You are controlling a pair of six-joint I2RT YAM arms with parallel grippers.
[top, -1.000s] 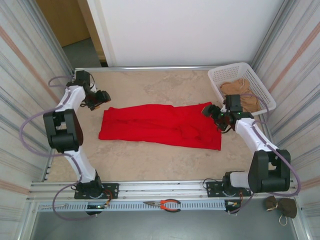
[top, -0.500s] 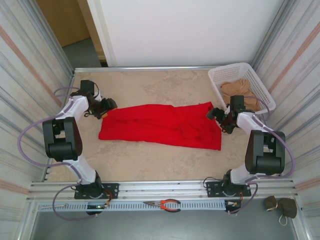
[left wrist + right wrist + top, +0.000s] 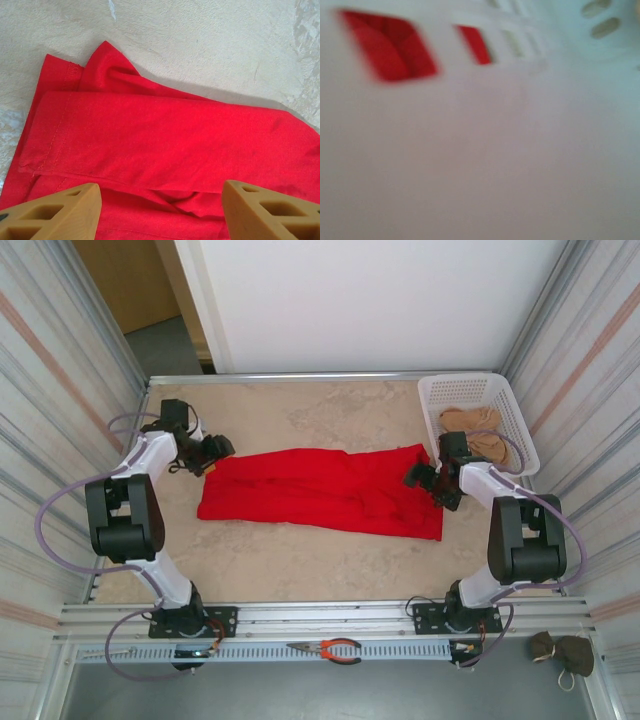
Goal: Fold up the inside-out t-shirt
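Note:
The inside-out t-shirt [image 3: 320,490] is bright red and lies flat on the table as a long folded strip running left to right. My left gripper [image 3: 215,452] hovers over its upper left corner. In the left wrist view the tan fingers [image 3: 60,210] stand wide apart above the shirt's [image 3: 165,135] hems and folds, with nothing between them. My right gripper [image 3: 428,485] is at the shirt's upper right corner, beside the basket, with its jaws spread. The blurred right wrist view looks at a white basket wall [image 3: 495,150], with red cloth [image 3: 390,45] showing through its holes.
A white plastic basket [image 3: 470,390] stands at the back right corner with a tan-brown garment [image 3: 480,425] inside. Orange-handled pliers [image 3: 335,648] lie on the front rail. Striped walls close in both sides of the table.
The left gripper swung in to the shirt's upper left corner, then held still. The right gripper came down at the shirt's upper right corner.

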